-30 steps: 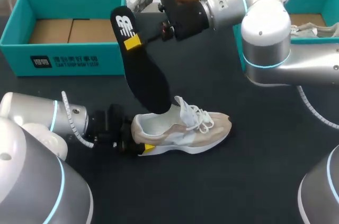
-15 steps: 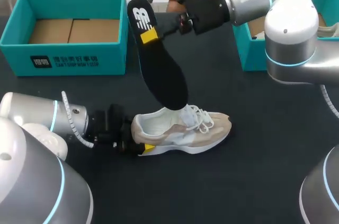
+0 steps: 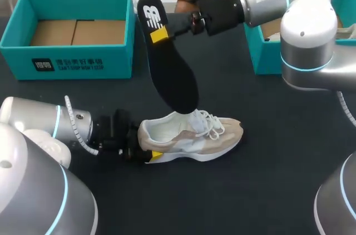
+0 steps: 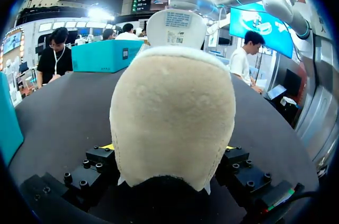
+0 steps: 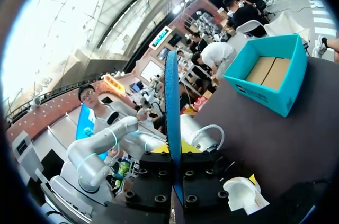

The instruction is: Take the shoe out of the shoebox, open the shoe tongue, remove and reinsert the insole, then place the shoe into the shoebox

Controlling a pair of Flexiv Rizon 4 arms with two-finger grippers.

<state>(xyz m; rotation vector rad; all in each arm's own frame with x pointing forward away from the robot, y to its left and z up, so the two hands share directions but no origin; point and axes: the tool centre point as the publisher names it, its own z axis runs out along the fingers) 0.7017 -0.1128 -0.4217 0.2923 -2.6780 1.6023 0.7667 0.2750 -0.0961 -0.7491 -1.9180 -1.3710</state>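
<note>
A beige and white shoe [image 3: 192,135] lies on its sole on the dark table, toe pointing right, its tongue pulled up. My left gripper [image 3: 143,145] is at the heel, and in the left wrist view the heel [image 4: 172,118] fills the gap between the fingers, touching both. The black insole [image 3: 169,68] hangs steeply above the shoe, its lower end just over the shoe's mouth. My right gripper [image 3: 161,34] is shut on the insole near its upper, heel end. In the right wrist view the insole [image 5: 171,102] shows edge-on between the fingers of the right gripper [image 5: 177,150].
An open teal shoebox [image 3: 67,60] with a cardboard floor stands at the back left. A second teal box [image 3: 261,51] sits at the back right, partly behind my right arm. Bare dark table lies in front of and right of the shoe.
My right arm has carried the insole to the right and slightly back, so its lower end now hangs nearer the tongue. The shoe and my left arm have stayed still.
</note>
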